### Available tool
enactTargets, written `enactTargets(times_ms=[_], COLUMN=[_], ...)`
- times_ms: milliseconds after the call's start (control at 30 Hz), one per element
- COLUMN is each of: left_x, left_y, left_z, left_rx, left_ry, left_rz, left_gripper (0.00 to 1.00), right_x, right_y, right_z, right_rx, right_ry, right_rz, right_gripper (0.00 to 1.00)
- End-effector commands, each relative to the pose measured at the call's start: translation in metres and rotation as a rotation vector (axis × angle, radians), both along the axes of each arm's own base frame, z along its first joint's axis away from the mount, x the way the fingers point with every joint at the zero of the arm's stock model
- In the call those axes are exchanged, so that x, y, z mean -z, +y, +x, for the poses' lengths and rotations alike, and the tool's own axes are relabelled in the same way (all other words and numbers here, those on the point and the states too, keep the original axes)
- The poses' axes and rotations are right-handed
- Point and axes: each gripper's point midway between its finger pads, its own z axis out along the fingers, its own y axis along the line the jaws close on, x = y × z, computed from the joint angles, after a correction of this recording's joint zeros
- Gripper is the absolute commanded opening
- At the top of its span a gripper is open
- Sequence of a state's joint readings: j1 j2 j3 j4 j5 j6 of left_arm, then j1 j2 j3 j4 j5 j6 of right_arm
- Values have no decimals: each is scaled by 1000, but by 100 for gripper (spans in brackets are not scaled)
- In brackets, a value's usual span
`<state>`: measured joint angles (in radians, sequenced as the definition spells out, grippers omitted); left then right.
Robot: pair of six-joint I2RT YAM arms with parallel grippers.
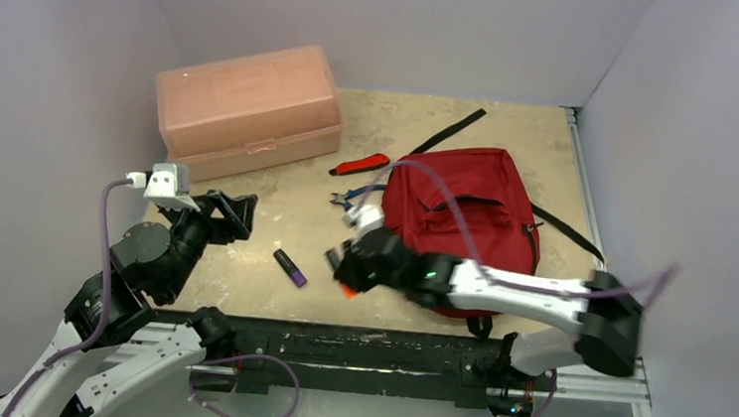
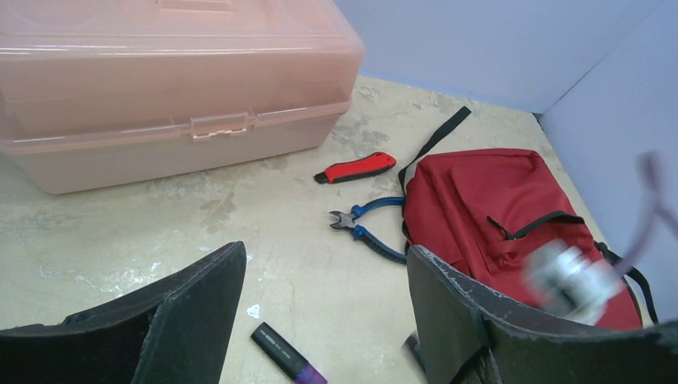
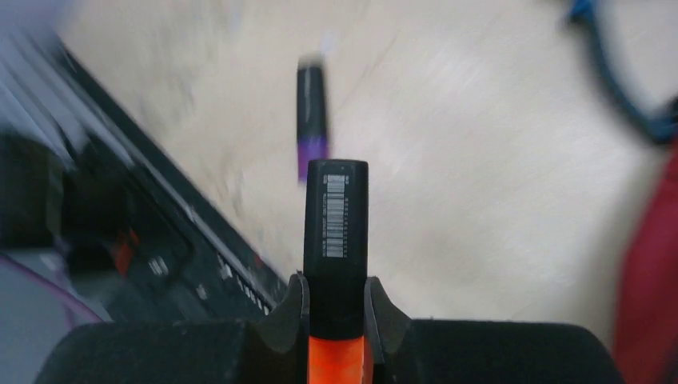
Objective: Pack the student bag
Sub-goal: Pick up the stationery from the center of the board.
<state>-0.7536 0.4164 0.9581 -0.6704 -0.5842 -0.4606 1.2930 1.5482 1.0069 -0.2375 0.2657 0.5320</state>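
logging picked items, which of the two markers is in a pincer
The orange-and-black marker, clamped in the right pincer; the purple-and-black marker lies loose on the table.

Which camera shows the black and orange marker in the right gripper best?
Right wrist: the marker is close up, barcode visible, pinched in the right gripper. Top external shows a small sliver; left wrist, nothing clear.
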Motion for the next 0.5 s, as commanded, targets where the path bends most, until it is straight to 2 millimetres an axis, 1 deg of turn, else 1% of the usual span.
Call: enactTargets(times_ms=[0,67,100,133,200,233,267,333,400,467], left_x=[-6,-1,4,8,22,29,35,44,52,58], left_y=[-15,-27,-35,-43,-63,-71,-80,-96,-111,-123], left_z=[7,11,13,16,19,21,22,24,23,21], left_rx=[36,68,89,110,176,196,220,272,320,362], left_ry=[-3,18,40,56,105,135,162,212,261,303], left_rz=[-25,-24,-23,-24,-21,-24,-28,-35,-48,-67], left_gripper=[74,75,76,77,78,78,78,78,78,78], right_x=[-120,-141,-144,-144,-128,-121,-111,-93,-82,-69], right_y=[-42,-73,-88,-104,-139,-153,-171,-200,-219,-232], right_z=[43,50,53,57,69,74,83,94,99,105], right_rx=[117,134,168,217,340,446,551,656,704,752], right_ry=[64,33,22,14,23,114,173,228,273,312], right_rz=[579,654,653,636,569,601,625,657,727,764], right_gripper=[0,0,0,0,0,0,0,0,0,0])
